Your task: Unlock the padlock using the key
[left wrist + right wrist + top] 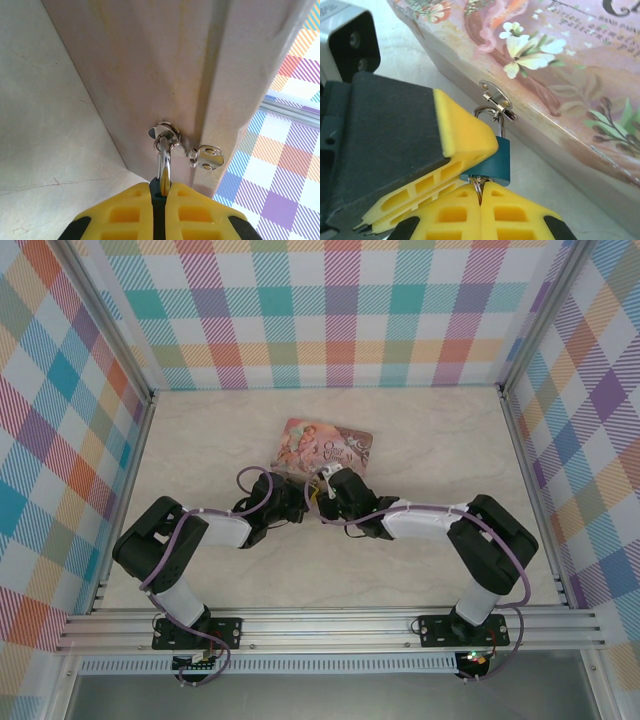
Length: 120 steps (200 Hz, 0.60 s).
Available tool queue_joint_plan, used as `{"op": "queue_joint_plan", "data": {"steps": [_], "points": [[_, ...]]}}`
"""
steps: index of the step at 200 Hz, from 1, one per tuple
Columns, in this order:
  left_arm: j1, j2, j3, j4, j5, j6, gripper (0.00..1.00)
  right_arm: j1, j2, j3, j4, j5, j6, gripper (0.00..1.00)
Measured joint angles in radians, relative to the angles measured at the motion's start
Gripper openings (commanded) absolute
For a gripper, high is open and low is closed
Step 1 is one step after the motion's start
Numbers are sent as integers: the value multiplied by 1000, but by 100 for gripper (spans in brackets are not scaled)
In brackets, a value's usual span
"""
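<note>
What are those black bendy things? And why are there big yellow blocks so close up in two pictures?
They are two robot arms, the left arm and the right arm, bolted to a table. One picture looks down from above. The other two come from little cameras on each wrist, so the yellow blocks are the hands' fingers. A pink tin lies on the table, with a tiny blue padlock hooked through its clasp. The left hand is shut on the padlock. The right hand pinches a thin metal piece just under it, likely the key.
</note>
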Motion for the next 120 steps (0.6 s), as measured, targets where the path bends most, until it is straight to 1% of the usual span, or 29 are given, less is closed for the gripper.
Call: {"op": "queue_joint_plan", "data": {"steps": [19, 43, 60, 96, 120], "points": [[0, 0, 0, 0, -4, 0, 0, -6, 5, -3, 11, -30, 105, 0], [0, 0, 0, 0, -11, 4, 0, -6, 8, -7, 22, -35, 174, 0], [0, 0, 0, 0, -12, 5, 12, -6, 8, -8, 23, -34, 201, 0], [0, 0, 0, 1, -11, 8, 22, -6, 8, -9, 23, -37, 254, 0], [0, 0, -1, 0, 1, 7, 33, -5, 9, -9, 19, -40, 293, 0]]}}
